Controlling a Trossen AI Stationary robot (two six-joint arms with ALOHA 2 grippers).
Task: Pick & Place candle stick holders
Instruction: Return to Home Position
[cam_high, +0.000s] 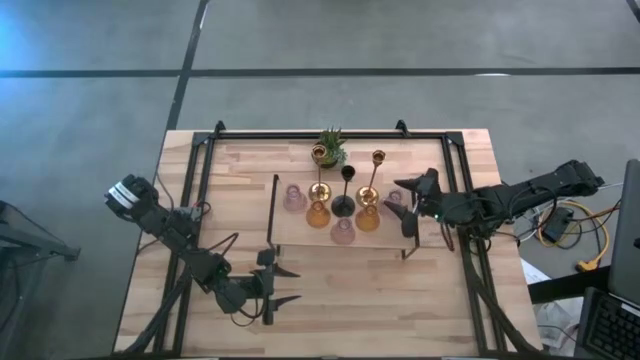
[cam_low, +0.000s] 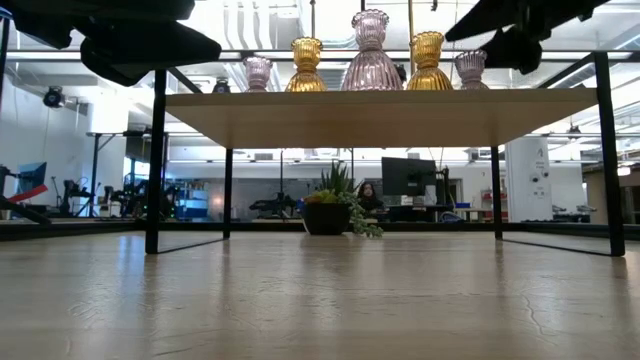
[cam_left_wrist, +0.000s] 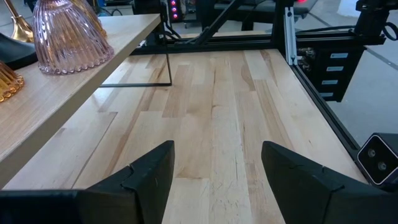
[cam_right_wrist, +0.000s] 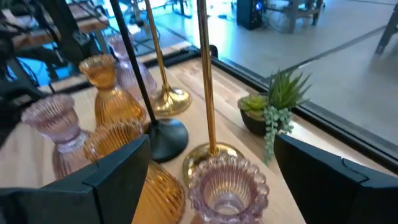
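Shelf (cam_high: 300, 238) on the table (cam_high: 350, 300), centre toward 12 o'clock; it carries all eight holders.

- Pink holders (cam_high: 293, 197), 3: at the shelf's 9 o'clock end, 6 o'clock edge and 3 o'clock end.
- Amber holders (cam_high: 318, 213), 2: at 7 and 5 o'clock, flanking the middle pink one.
- Gold holders (cam_high: 320, 190), 2, tall: bases at 10 and 2 o'clock of the black one.
- Black holder (cam_high: 343, 207), 1, tall: mid-shelf.
- Plant (cam_high: 332, 145), 1: on the table at the shelf's 12 o'clock.

Left gripper (cam_high: 283, 284): low over the table at 7 o'clock, arm slanting in from 9 o'clock, pointing toward 3 o'clock. Fingers apart, empty.

Right gripper (cam_high: 402, 196): arm reaches in from 3 o'clock. It is raised at the shelf's 3 o'clock end, aimed toward 9 o'clock, fingers spread wide and holding nothing, with the nearest pink holder just below them.
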